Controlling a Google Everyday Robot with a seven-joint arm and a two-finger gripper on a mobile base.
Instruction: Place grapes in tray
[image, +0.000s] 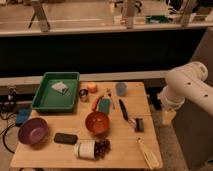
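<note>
The grapes (103, 147), a small dark red-purple bunch, lie on the wooden table near its front edge. They touch the mouth of a white cup (85, 149) lying on its side. The green tray (44, 98) stands at the table's back left, with a small white-grey item (60, 87) inside it. My white arm (186, 85) shows, folded beside the table's right edge, far from both the grapes and the tray. My gripper is in view.
An orange-brown bowl (97, 123) sits just behind the grapes, and a purple bowl (33, 131) at the front left. Between them lies a black block (65, 138). A blue cup (121, 89), a small can (83, 95), a teal item (104, 105), a black brush (128, 114) and a wooden utensil (148, 153) lie about.
</note>
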